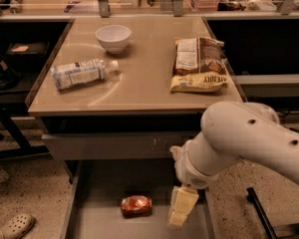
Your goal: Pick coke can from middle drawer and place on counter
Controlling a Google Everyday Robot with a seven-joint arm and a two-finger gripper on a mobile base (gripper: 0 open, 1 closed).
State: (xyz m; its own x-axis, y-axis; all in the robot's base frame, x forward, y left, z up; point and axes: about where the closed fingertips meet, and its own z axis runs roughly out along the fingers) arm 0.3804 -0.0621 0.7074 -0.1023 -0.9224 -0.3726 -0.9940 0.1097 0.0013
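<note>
The coke can point(136, 205) lies on its side on the floor of the open middle drawer point(97, 223), near its middle. My gripper point(182, 208) hangs from the white arm inside the drawer's right part, just to the right of the can and apart from it. The counter point(139, 78) is the tan tabletop above the drawer cabinet.
On the counter lie a clear bottle with white label point(82, 73) at left, a white bowl point(113, 37) at the back, and a brown-and-yellow snack bag point(198, 63) at right. A closed drawer front point(109, 146) sits above the open drawer. A sandal point(12, 226) lies on the floor at left.
</note>
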